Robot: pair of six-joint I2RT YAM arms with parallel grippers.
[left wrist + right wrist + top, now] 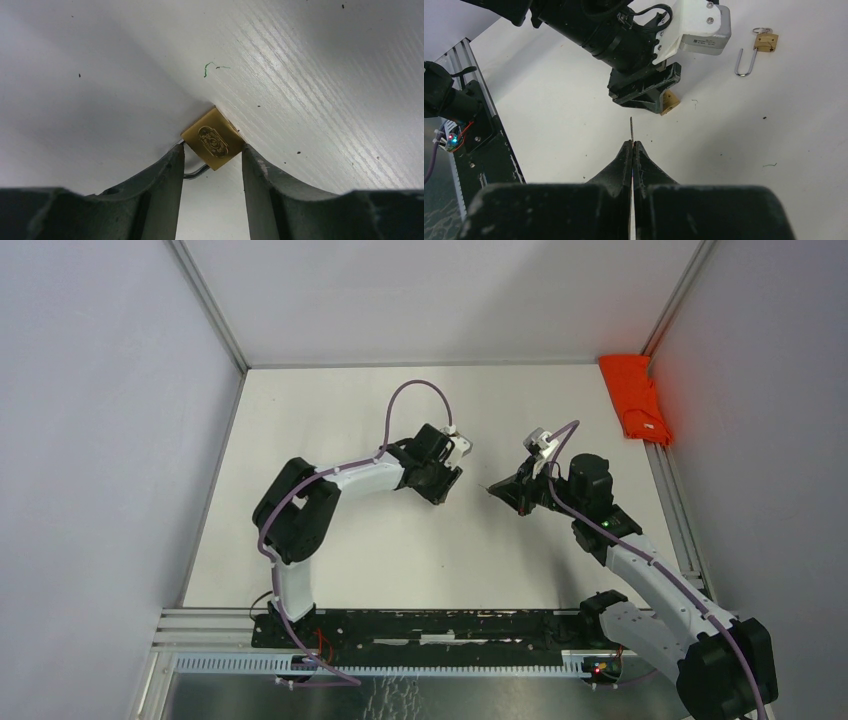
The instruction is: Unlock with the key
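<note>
A small brass padlock (214, 141) lies on the white table, its steel shackle (197, 172) pointing back at the wrist. My left gripper (440, 483) is down on the table, and its two fingertips (176, 156) stand open around the padlock. In the right wrist view the padlock (669, 102) peeks out under the left gripper. My right gripper (632, 144) is shut on a thin key (631, 127), seen edge-on, with the blade pointing at the padlock from a short way off. In the top view the right gripper (512, 490) faces the left gripper across a small gap.
A second brass padlock (766, 41) with a long open shackle and a key ring lies farther back on the table. An orange object (635, 398) lies at the back right by the rail. Grey walls enclose the table on three sides.
</note>
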